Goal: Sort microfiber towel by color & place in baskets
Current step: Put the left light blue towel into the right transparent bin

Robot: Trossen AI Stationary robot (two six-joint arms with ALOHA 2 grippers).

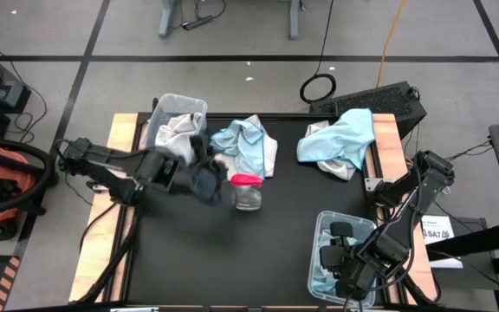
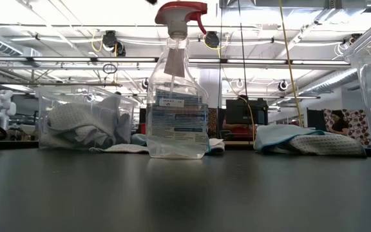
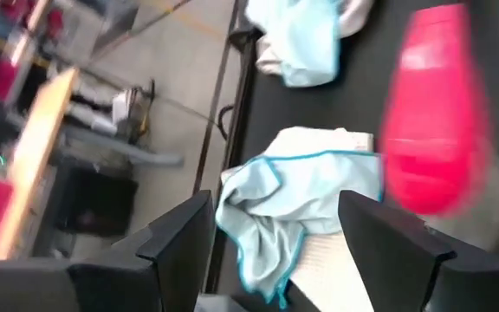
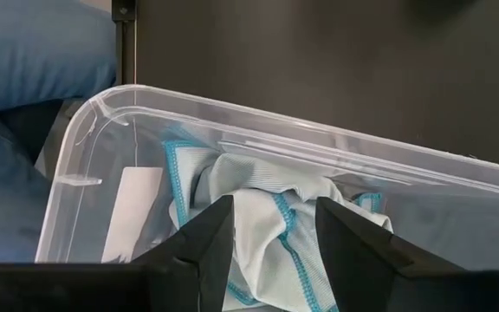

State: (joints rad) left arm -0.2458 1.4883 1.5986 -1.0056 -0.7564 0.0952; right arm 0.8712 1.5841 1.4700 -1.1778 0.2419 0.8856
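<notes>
Two bins on this black mat: the left-hand bin point(image 1: 173, 117) sits at the far left corner with a pale grey-white towel point(image 1: 175, 133) bunched inside, and the right-hand bin point(image 1: 340, 251) is at the near right edge with a light blue towel point(image 4: 267, 238) in it, teal stitching and all. Loose stuff is still out on the mat: a middle pile point(image 1: 248, 146) of light blue over white near the far edge, and another blue-and-white heap point(image 1: 340, 140) at the far right corner, spilling onto the wooden edge. A clear spray bottle point(image 1: 247, 191) with a red-pink trigger top stands just near-side of the middle pile. The left gripper point(image 1: 204, 178) hangs above the mat between the left-hand bin and the bottle, fingers spread wide with nothing in them, the middle pile showing past them in its wrist view. The right gripper point(image 1: 334, 256) is down over the right-hand bin, fingers point(image 4: 204, 247) partly apart straddling the blue towel; can't tell if it's actually pinching the cloth.
</notes>
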